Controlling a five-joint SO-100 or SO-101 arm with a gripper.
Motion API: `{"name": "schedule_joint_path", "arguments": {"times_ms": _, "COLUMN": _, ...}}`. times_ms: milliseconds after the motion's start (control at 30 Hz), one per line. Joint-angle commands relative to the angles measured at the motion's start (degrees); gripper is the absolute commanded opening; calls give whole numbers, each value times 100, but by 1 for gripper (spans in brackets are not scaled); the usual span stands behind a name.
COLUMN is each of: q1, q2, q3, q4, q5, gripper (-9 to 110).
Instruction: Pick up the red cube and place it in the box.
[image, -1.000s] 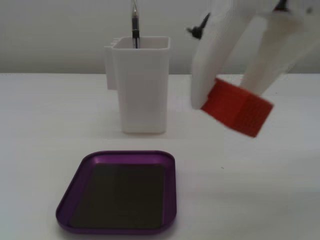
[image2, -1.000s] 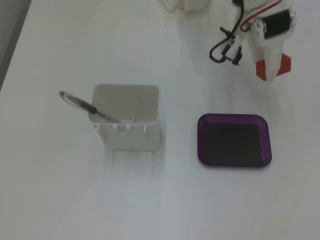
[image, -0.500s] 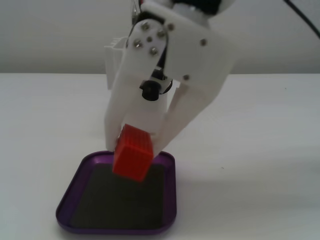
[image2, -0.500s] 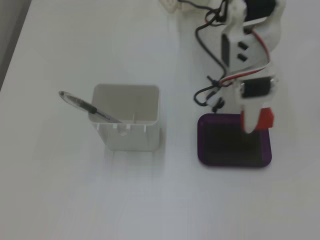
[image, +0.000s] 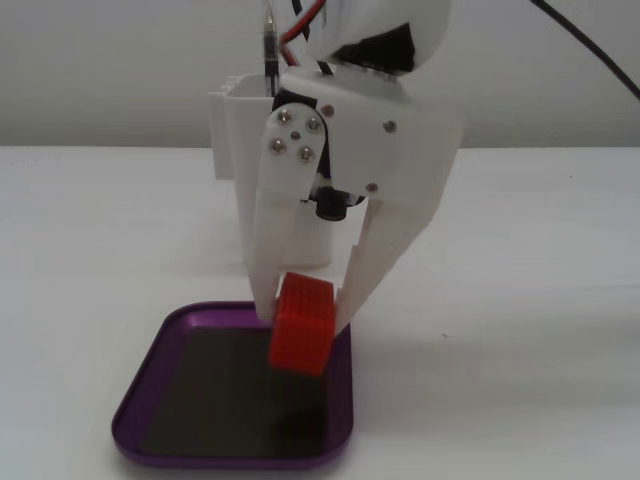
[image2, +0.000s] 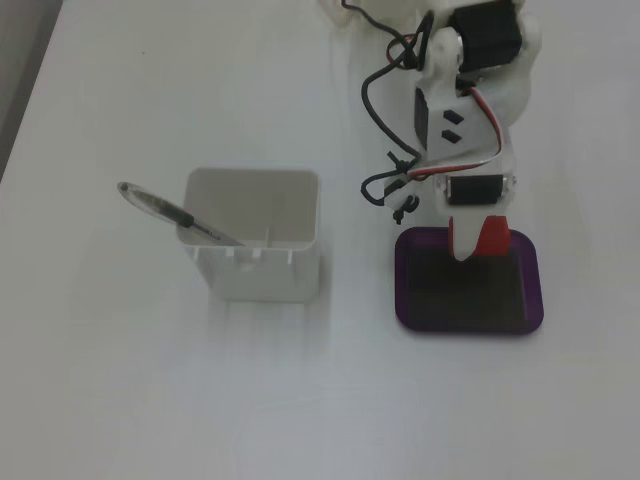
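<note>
**While the cube hangs over the tray: pick done, release pending**

With the red cube pinched between the two fingers of the tool, the pick-up is complete. The cube hangs just above the dark floor of the purple box, near its far rim; the top-down fixed view places it inside the rim. What remains, by this evidence, is lowering, letting go and withdrawing above the tabletop.

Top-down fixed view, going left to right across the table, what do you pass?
Pen → white container → purple tray, with the gripper holding the red cube over its far edge.
</note>
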Motion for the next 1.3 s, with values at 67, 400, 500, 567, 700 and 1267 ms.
{"name": "schedule_joint_path", "arguments": {"times_ms": 67, "q1": 26, "q2": 79, "q3": -211, "q4": -26, "q5": -18, "gripper": 0}}
{"name": "schedule_joint_path", "arguments": {"times_ms": 400, "q1": 26, "q2": -255, "q3": -246, "q4": -35, "q5": -18, "gripper": 0}}
{"name": "schedule_joint_path", "arguments": {"times_ms": 500, "q1": 26, "q2": -589, "q3": -281, "q4": -26, "q5": -18, "gripper": 0}}
{"name": "schedule_joint_path", "arguments": {"times_ms": 567, "q1": 26, "q2": -694, "q3": -290, "q4": -9, "q5": -18, "gripper": 0}}
{"name": "schedule_joint_path", "arguments": {"times_ms": 700, "q1": 18, "q2": -765, "q3": -290, "q4": -9, "q5": -18, "gripper": 0}}
{"name": "schedule_joint_path", "arguments": {"times_ms": 1267, "q1": -44, "q2": -756, "q3": -1310, "q4": 483, "q5": -18, "gripper": 21}}
